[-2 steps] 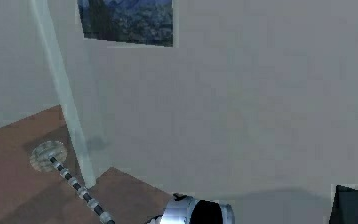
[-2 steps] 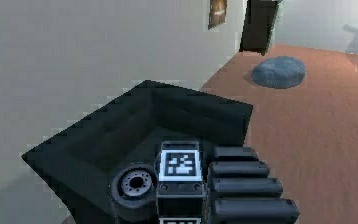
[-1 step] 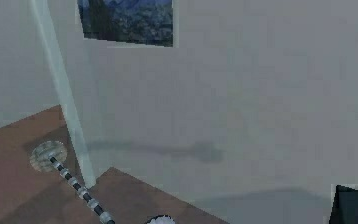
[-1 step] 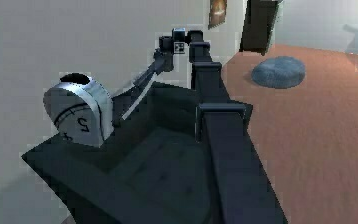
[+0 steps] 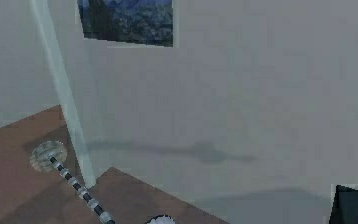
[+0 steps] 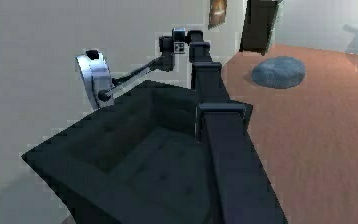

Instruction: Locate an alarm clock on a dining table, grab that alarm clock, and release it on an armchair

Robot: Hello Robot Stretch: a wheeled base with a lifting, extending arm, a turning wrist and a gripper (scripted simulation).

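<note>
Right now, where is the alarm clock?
In the arm side view's upper left, the alarm clock hangs at the far end of the end effector, in front of the pale wall and above the dark armchair.

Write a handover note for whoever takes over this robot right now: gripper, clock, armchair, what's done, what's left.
Gripper: holds the small white alarm clock with a pale bluish face, which hangs clear against the pale wall.
Dark tufted armchair: lower than the clock in the arm side view; the arm reaches across it.
Done: clock grabbed and at the armchair.
Left: release the clock onto the armchair.
</note>
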